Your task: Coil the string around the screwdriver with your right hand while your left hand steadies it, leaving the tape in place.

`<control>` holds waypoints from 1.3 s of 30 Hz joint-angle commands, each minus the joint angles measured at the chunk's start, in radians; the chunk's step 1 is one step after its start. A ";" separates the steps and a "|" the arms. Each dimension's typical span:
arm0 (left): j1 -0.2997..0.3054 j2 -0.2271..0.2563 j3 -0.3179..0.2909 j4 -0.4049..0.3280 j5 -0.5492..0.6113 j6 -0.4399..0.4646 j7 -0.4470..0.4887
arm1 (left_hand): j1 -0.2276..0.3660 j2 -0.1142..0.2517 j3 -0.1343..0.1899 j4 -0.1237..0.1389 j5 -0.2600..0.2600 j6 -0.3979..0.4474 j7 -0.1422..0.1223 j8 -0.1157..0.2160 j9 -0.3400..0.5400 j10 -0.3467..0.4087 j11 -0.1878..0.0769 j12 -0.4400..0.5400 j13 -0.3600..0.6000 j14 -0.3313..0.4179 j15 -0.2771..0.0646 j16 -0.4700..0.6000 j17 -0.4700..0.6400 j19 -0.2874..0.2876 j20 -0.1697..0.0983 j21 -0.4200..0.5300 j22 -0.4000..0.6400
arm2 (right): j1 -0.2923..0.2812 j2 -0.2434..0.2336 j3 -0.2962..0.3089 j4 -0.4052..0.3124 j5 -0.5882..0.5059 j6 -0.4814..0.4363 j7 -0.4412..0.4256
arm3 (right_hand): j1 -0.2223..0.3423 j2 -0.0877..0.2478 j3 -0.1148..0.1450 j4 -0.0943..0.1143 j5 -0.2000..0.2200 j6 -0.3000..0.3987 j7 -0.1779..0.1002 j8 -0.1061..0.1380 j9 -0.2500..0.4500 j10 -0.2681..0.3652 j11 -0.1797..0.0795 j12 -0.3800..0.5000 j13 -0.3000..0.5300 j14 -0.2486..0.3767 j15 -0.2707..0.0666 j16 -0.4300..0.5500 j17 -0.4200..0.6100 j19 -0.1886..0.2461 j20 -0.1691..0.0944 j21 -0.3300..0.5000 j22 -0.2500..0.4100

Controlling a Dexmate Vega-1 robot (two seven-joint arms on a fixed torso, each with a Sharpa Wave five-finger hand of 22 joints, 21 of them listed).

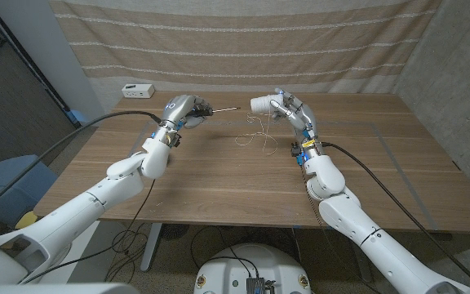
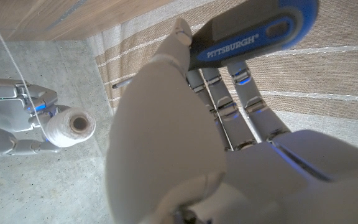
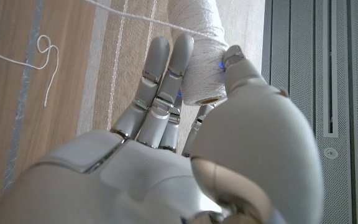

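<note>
Wooden table (image 1: 219, 180) is carrying the work, with a striped beige curtain (image 1: 243, 41) hanging behind it and a small white box (image 1: 138, 90) sitting at its far left edge. No containers are showing.

Left hand (image 1: 181, 109) is holding up the screwdriver (image 1: 210, 109) above the table's far left part, fingers closed around the blue and black handle, marked PITTSBURGH in the left wrist view (image 2: 253, 37). Its long axis is running roughly level, with the thin metal shaft pointing toward the robot's right, at the other hand.

Right hand (image 1: 288, 110) is gripping a spool of white string (image 1: 262, 105), thumb and fingers wrapped around it; the right wrist view shows the wound spool (image 3: 197, 50) pressed against the fingers (image 3: 163, 74). The spool's open end is facing the screwdriver tip, the 2 near each other but apart.

Loose string (image 1: 255, 135) is trailing down from the spool and lying in loops on the table between the hands. No string is touching the shaft.
</note>
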 commanded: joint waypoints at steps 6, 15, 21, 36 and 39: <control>-0.058 -0.026 0.039 0.039 0.004 -0.035 -0.024 | 0.097 0.117 0.045 0.017 0.009 0.078 0.048 0.006 0.022 0.012 0.004 -0.007 0.005 0.041 -0.073 0.000 0.004 0.031 -0.184 0.012 0.003 | 0.109 0.030 -0.068 0.007 0.024 -0.036 0.140 | 0.156 0.141 0.083 0.047 0.003 0.190 0.177 -0.003 0.001 0.153 -0.053 0.149 0.167 0.066 -0.054 -0.008 0.009 0.009 -0.127 0.017 -0.003; -0.064 -0.027 0.049 0.027 0.011 -0.032 -0.043 | 0.099 0.117 0.047 0.017 0.008 0.078 0.045 0.005 0.021 0.012 0.003 -0.010 0.007 0.040 -0.073 -0.002 0.007 0.030 -0.184 0.013 0.003 | 0.205 0.090 -0.116 0.080 0.054 -0.047 0.226 | 0.168 0.140 0.088 0.040 -0.003 0.202 0.187 -0.009 -0.002 0.165 -0.044 0.147 0.151 0.079 -0.055 -0.013 0.012 0.022 -0.127 0.036 -0.009; -0.065 -0.027 0.052 0.027 0.010 -0.037 -0.048 | 0.099 0.116 0.047 0.017 0.008 0.078 0.044 0.004 0.021 0.014 0.002 -0.012 0.009 0.041 -0.074 -0.004 0.008 0.030 -0.184 0.013 0.002 | 0.268 0.125 -0.141 0.133 0.062 -0.077 0.260 | 0.174 0.140 0.090 0.037 -0.009 0.205 0.190 -0.016 -0.005 0.169 -0.042 0.144 0.140 0.087 -0.056 -0.027 0.001 0.027 -0.127 0.048 -0.016; -0.014 0.013 0.028 -0.022 -0.011 -0.042 -0.073 | 0.097 0.115 0.048 0.019 0.008 0.079 0.044 0.003 0.020 0.017 -0.001 -0.018 0.012 0.043 -0.075 -0.007 0.012 0.028 -0.184 0.015 0.002 | 0.386 0.221 -0.148 0.291 0.015 -0.078 0.214 | 0.177 0.137 0.093 0.037 -0.016 0.211 0.195 -0.027 -0.010 0.170 -0.040 0.144 0.131 0.099 -0.054 -0.042 -0.007 0.028 -0.127 0.064 -0.027; 0.001 0.022 0.018 -0.035 -0.018 -0.044 -0.074 | 0.096 0.115 0.049 0.019 0.008 0.079 0.045 0.002 0.020 0.017 -0.003 -0.020 0.013 0.041 -0.076 -0.008 0.013 0.028 -0.184 0.016 0.002 | 0.406 0.233 -0.144 0.321 -0.022 -0.059 0.180 | 0.178 0.137 0.093 0.037 -0.018 0.212 0.193 -0.029 -0.011 0.170 -0.043 0.144 0.131 0.102 -0.054 -0.044 -0.008 0.028 -0.127 0.067 -0.029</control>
